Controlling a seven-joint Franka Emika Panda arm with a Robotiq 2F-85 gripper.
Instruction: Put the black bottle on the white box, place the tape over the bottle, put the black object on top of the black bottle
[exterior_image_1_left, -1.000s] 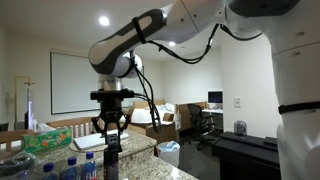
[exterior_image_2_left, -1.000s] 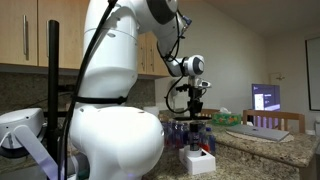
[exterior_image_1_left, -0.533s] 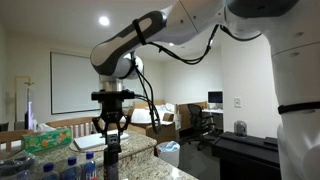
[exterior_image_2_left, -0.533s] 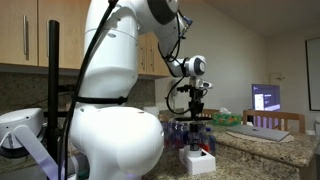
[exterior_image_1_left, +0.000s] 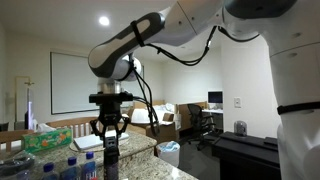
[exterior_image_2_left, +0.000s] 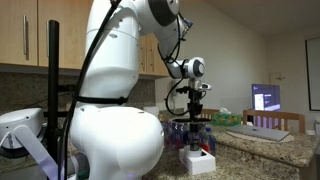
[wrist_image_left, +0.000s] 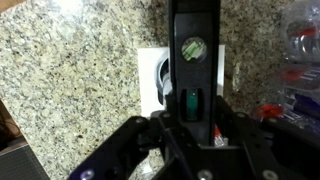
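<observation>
Nothing has visibly moved in the last second: the gripper (exterior_image_1_left: 109, 142) stays clamped on the horizontal black spirit level (exterior_image_1_left: 110, 165), directly over the white box (wrist_image_left: 152, 82) on the granite counter (wrist_image_left: 70, 70); whether the level touches the box is unclear.

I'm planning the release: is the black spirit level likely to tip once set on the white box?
Probably tippy: the black spirit level looks long and narrow. Likely rigid: it shows no squashing in the gripper. The white box seems a small footing, so release gently.
</observation>
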